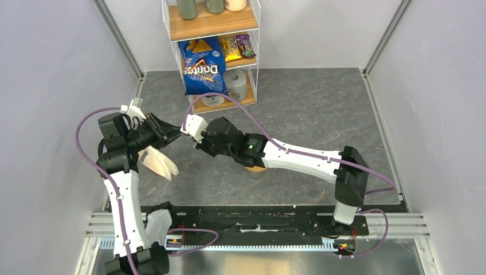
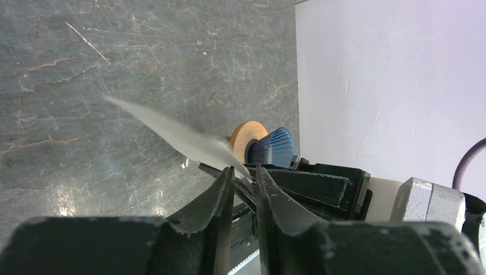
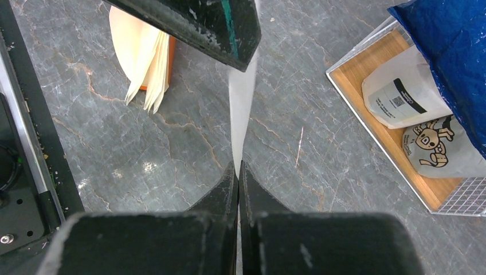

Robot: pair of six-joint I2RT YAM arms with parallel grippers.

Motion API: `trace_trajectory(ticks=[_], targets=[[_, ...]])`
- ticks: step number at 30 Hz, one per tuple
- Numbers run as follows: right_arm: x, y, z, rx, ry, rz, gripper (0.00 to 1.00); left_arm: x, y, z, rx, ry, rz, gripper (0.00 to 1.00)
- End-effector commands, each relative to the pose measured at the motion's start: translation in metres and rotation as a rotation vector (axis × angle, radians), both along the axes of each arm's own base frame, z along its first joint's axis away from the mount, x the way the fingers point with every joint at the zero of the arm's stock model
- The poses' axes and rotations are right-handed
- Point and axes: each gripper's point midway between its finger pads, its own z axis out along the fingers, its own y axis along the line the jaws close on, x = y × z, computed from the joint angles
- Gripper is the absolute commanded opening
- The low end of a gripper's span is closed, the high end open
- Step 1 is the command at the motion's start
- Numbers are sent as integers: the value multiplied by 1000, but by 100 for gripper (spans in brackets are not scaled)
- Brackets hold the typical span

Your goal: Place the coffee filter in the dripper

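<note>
The right gripper [image 3: 238, 169] is pressed shut on the lower tip of the filter [image 3: 242, 109], a thin white sheet seen edge-on in the right wrist view. The sheet runs from those fingertips at centre frame straight up to a dark finger of the left gripper [image 2: 245, 172] at the top. In the left wrist view the filter streaks from the upper left down to the middle. Its near end sits in the narrow gap between the left fingers [image 2: 226, 192], which stand a little apart. I cannot tell whether they touch the paper. The sheet hangs in the air above the grey worktop [image 1: 298, 109]. In the overhead view both grippers meet left of centre. The dripper [image 2: 275, 148], blue and ribbed, shows just right of centre in the left wrist view, right up against a wooden ring [image 2: 245, 137] and well apart from the filter. In the overhead view the right forearm covers it. A bundle of cream filters [image 3: 143, 57] stands at the upper left of the right wrist view. A wire shelf [image 1: 212, 26] with a Doritos bag [image 1: 202, 67] stands at the top of the overhead view.
</note>
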Motion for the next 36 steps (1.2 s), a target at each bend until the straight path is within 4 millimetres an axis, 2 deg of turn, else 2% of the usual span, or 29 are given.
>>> trace_trajectory(ticks=[1, 6, 19, 36], targets=[[-3, 3, 21, 60, -13, 9, 0, -1, -5, 13, -33, -39, -27, 34], [-3, 2, 21, 61, -15, 8, 0, 0, -4, 18, -38, -47, -20, 38], [-4, 1, 22, 64, -13, 7, 0, -4, -5, 37, -48, -108, -33, 36], [3, -5, 25, 80, 3, -19, 0, -8, 0, 26, -41, -67, -13, 28]])
